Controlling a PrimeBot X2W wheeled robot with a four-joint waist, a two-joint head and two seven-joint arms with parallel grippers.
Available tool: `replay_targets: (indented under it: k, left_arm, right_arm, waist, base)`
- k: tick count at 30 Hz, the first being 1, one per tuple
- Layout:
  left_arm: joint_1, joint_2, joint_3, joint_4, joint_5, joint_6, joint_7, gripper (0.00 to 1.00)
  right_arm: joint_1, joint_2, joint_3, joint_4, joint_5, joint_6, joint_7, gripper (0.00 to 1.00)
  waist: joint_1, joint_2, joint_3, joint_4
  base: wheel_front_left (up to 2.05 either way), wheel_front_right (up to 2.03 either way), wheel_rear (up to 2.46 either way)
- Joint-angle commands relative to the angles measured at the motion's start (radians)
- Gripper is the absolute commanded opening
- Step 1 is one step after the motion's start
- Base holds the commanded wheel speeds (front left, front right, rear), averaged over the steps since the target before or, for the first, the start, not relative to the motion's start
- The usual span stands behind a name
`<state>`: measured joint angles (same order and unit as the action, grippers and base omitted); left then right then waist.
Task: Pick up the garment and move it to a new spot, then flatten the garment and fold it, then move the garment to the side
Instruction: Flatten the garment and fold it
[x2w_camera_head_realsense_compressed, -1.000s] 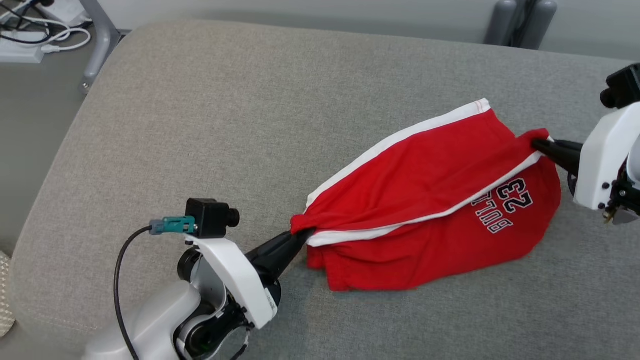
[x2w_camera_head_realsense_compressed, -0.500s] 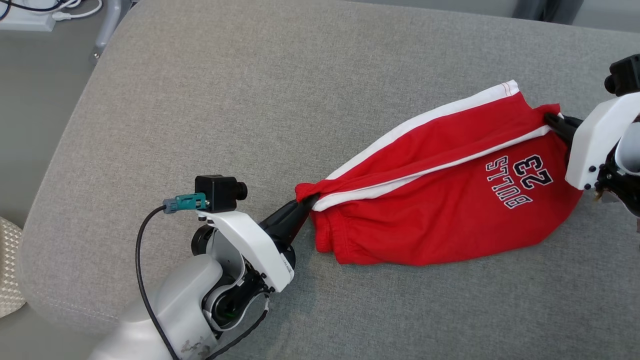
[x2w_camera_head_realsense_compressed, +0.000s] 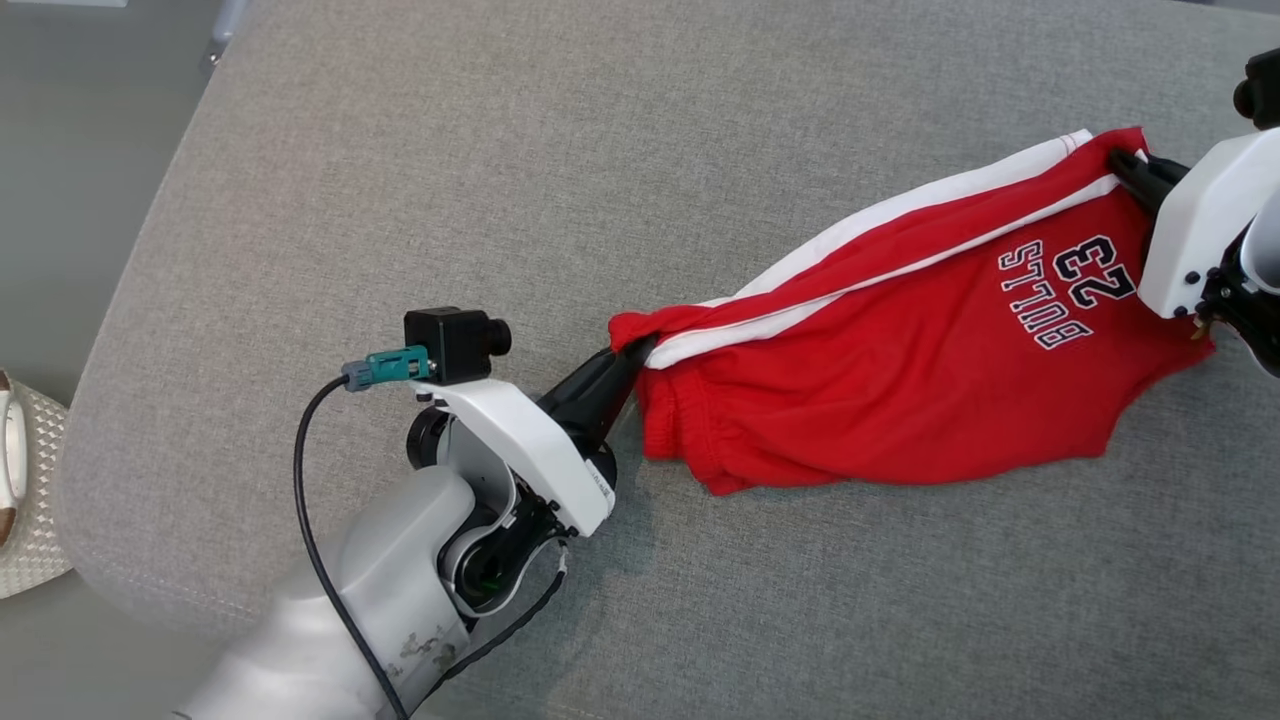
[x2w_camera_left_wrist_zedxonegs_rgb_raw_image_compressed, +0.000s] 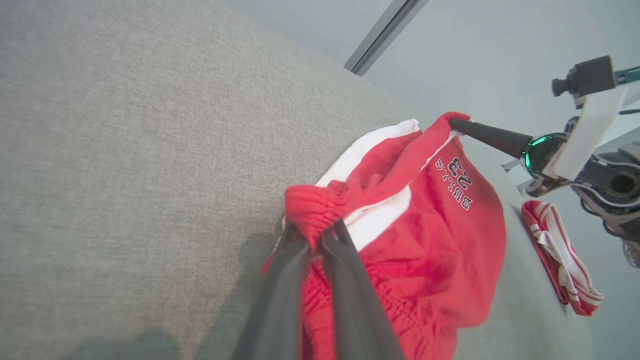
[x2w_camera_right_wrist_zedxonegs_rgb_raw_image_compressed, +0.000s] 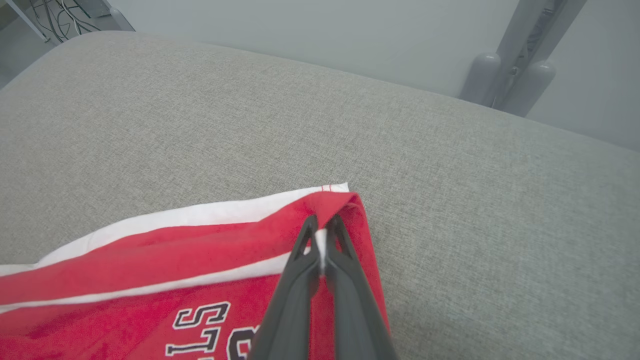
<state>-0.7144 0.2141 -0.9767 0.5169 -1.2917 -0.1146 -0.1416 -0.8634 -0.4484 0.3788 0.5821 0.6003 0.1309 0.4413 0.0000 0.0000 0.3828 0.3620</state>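
The garment (x2w_camera_head_realsense_compressed: 900, 380) is a pair of red shorts with white side stripes and a "BULLS 23" print, stretched out low over the grey cushion (x2w_camera_head_realsense_compressed: 500, 150). My left gripper (x2w_camera_head_realsense_compressed: 640, 348) is shut on the bunched waistband corner at the shorts' left end. My right gripper (x2w_camera_head_realsense_compressed: 1120, 160) is shut on the far right corner by the white stripe. In the left wrist view the left gripper (x2w_camera_left_wrist_zedxonegs_rgb_raw_image_compressed: 315, 235) pinches gathered red fabric of the garment (x2w_camera_left_wrist_zedxonegs_rgb_raw_image_compressed: 440, 240). In the right wrist view the right gripper (x2w_camera_right_wrist_zedxonegs_rgb_raw_image_compressed: 322, 222) clamps the garment's (x2w_camera_right_wrist_zedxonegs_rgb_raw_image_compressed: 150, 260) hem edge.
A second red-and-white striped cloth (x2w_camera_left_wrist_zedxonegs_rgb_raw_image_compressed: 560, 260) lies on the cushion beyond the shorts, under my right arm. The cushion's rounded left edge drops to the floor, where a pale woven item (x2w_camera_head_realsense_compressed: 20, 500) sits. Grey metal legs (x2w_camera_right_wrist_zedxonegs_rgb_raw_image_compressed: 515, 75) stand behind the cushion.
The head camera has shifted, so the whole picture moved. The shorts are drawn out longer and flatter between the two grippers, with the upper fold narrower. Both grips hold.
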Motion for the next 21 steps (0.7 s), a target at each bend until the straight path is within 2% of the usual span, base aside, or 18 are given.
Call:
replay_targets:
  k: [1, 9, 10, 11, 12, 13, 16, 21]
  left_arm:
    - [-0.024, -0.001, 0.003, 0.01, 0.009, -0.007, -0.008, 0.0]
    - [-0.055, -0.032, -0.002, 0.05, 0.01, -0.013, -0.022, 0.0]
    - [-0.06, -0.034, 0.001, 0.058, 0.01, -0.013, -0.025, 0.08]
    - [-0.064, -0.036, 0.002, 0.067, 0.014, -0.013, -0.029, 0.41]
    - [-0.067, -0.038, 0.001, 0.074, 0.021, -0.012, -0.033, 0.82]
    - [-0.07, -0.041, 0.0, 0.082, 0.024, -0.011, -0.036, 1.0]
    - [-0.078, -0.053, 0.007, 0.104, 0.019, -0.008, -0.045, 1.0]
    - [-0.084, -0.063, 0.01, 0.134, 0.026, -0.004, -0.056, 1.0]
  right_arm:
    - [-0.018, -0.002, 0.008, 0.018, 0.005, -0.001, -0.015, 0.0]
    - [-0.055, 0.0, 0.047, 0.077, 0.037, -0.001, -0.035, 0.0]
    - [-0.057, 0.001, 0.049, 0.082, 0.041, -0.001, -0.04, 0.0]
    - [-0.061, 0.003, 0.047, 0.089, 0.043, -0.001, -0.05, 0.0]
    - [-0.068, 0.001, 0.038, 0.1, 0.035, -0.001, -0.069, 0.46]
    - [-0.077, 0.003, 0.016, 0.121, 0.029, -0.001, -0.086, 1.0]
    - [-0.095, 0.033, -0.007, 0.167, 0.004, 0.0, -0.132, 1.0]
    - [-0.115, 0.047, -0.01, 0.21, -0.033, -0.001, -0.182, 1.0]
  waist:
    - [0.0, 0.0, 0.006, 0.006]
    - [0.0, 0.0, 0.016, 0.019]
    - [0.0, 0.0, 0.017, 0.019]
    - [0.0, 0.0, 0.017, 0.019]
    - [0.0, 0.0, 0.018, 0.019]
    - [0.0, 0.0, 0.018, 0.019]
    - [0.0, 0.0, 0.02, 0.019]
    - [0.0, 0.0, 0.017, 0.015]
  base:
    - [0.0, 0.0, 0.0]
    - [0.0, 0.0, 0.0]
    - [0.0, 0.0, 0.0]
    - [0.0, 0.0, 0.0]
    - [0.0, 0.0, 0.0]
    - [0.0, 0.0, 0.0]
    - [0.0, 0.0, 0.0]
    - [0.0, 0.0, 0.0]
